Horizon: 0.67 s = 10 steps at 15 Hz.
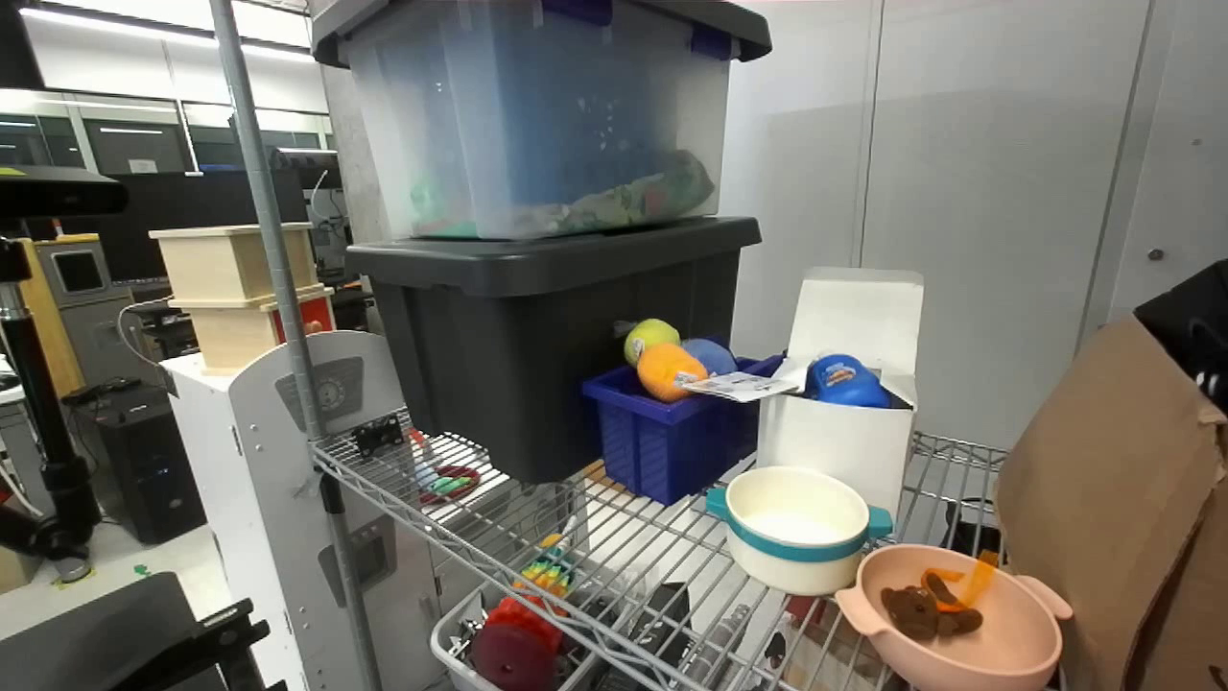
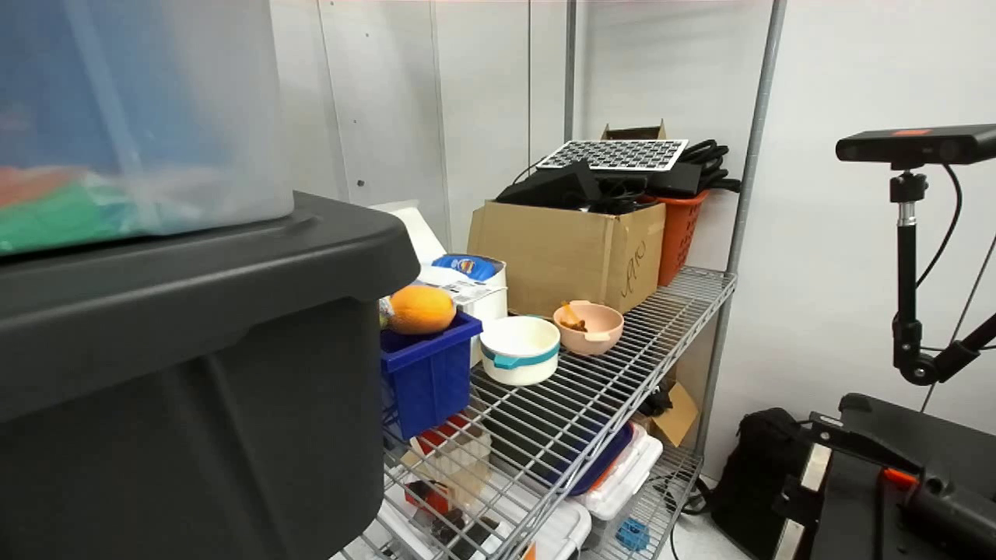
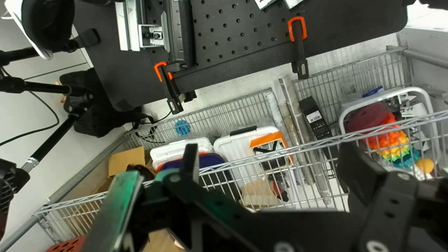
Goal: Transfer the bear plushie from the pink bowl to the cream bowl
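Observation:
The small brown bear plushie (image 1: 911,612) lies inside the pink bowl (image 1: 1034,629), with an orange strip beside it. In an exterior view the pink bowl (image 2: 607,319) shows at the far part of the wire shelf, with the bear plushie (image 2: 576,326) in it. The cream bowl (image 1: 801,573) stands right beside the pink bowl, and its inside looks empty; it also shows in an exterior view (image 2: 521,375). My gripper (image 3: 274,159) shows only in the wrist view. Its fingers are wide apart with nothing between them, above the shelf's front edge. Neither bowl shows in the wrist view.
A dark blue bin (image 1: 662,441) with round toys and an open white box (image 1: 835,437) stand behind the cream bowl. A cardboard box (image 2: 545,249) borders the pink bowl. Large black (image 1: 537,355) and clear (image 1: 547,125) storage bins are stacked on the wire shelf (image 2: 615,404).

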### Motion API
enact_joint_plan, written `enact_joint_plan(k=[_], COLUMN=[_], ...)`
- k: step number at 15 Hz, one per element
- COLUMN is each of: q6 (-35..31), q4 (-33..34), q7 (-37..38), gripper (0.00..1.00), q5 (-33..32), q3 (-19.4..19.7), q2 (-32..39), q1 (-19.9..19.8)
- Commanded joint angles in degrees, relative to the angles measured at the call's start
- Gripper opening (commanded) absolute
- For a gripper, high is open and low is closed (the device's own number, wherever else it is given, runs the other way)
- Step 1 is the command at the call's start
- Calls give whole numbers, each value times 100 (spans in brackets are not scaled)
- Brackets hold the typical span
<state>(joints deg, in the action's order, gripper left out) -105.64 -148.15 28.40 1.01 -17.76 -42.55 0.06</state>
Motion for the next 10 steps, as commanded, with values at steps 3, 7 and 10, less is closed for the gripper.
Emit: enact_joint_plan(k=[3, 7, 10], q6=[-156, -250, -329], q4=[377, 496, 586], q7=[40, 20, -18], gripper=[100, 100, 100], q5=[-232, -310, -328], q3=[179, 266, 384], q2=[283, 441, 616], q1=[-160, -203, -251])
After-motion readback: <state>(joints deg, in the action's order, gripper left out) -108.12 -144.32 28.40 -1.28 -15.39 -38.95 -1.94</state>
